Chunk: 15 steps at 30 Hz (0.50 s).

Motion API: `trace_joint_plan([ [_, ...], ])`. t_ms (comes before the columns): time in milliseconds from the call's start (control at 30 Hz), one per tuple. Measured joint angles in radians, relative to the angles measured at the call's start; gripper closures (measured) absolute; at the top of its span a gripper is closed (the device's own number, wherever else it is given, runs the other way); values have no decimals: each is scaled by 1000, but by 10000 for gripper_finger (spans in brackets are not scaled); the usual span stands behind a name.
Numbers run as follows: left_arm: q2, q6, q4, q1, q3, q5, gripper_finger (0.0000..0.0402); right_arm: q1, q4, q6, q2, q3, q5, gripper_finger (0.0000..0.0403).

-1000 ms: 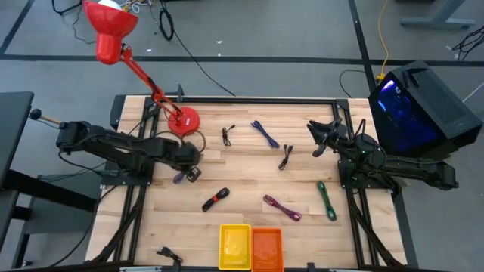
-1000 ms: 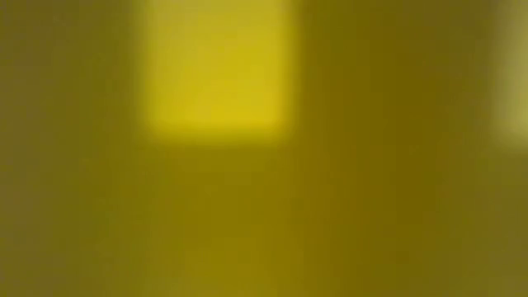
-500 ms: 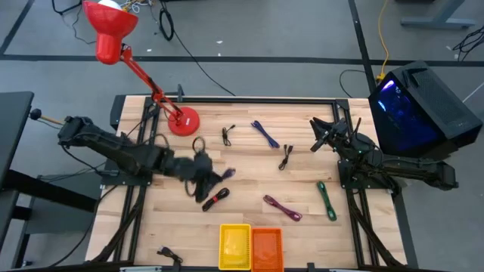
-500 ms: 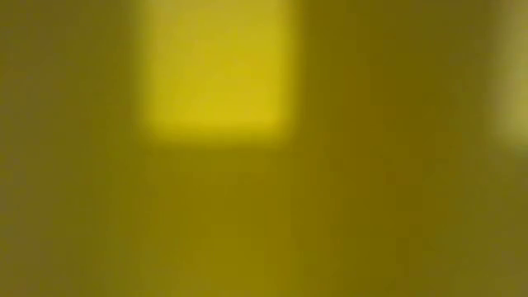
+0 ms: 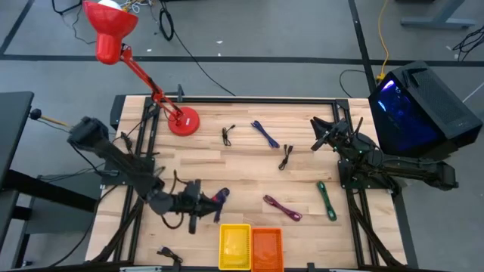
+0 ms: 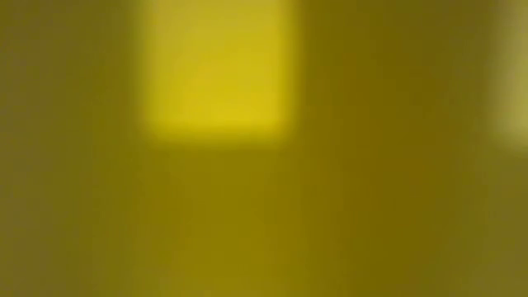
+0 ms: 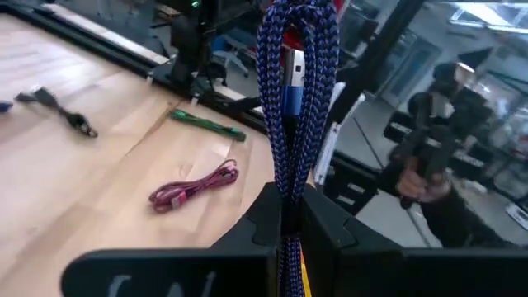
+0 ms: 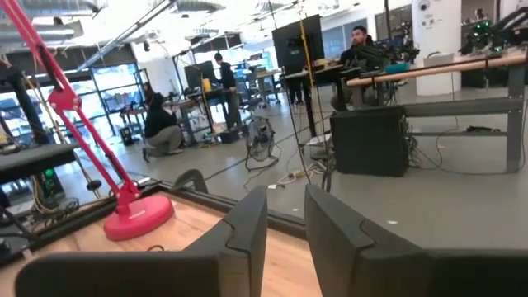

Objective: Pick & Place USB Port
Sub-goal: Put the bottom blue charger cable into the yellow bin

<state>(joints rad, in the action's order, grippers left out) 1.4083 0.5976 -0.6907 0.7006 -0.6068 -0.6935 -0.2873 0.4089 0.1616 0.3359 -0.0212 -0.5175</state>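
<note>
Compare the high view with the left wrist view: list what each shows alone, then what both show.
Only the high view: the yellow bin and orange bin at the table's near edge, and the red lamp.

Only the left wrist view: the blue braided cable's looped weave and connector close up, pinched between the fingers.

Both: the left gripper shut on the blue braided cable, the pink cable and the green cable.
</note>
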Motion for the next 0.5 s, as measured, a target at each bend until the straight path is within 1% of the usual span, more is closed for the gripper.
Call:
trace_joint_plan([
  [133,140,-5,-272,6,-3,12,377,0,-10,14,0,0,0,316],
  [200,218,22,-350,7,-5,0,377,0,-21,14,0,0,0,316],
  [267,286,51,-382,11,-36,-19,377,0,-32,14,0,0,0,316],
  [367,366,73,-394,17,-113,-48,377,0,-52,14,0,0,1,316],
  [500,457,64,-379,28,-235,-44,377,0,-101,14,0,0,1,316],
])
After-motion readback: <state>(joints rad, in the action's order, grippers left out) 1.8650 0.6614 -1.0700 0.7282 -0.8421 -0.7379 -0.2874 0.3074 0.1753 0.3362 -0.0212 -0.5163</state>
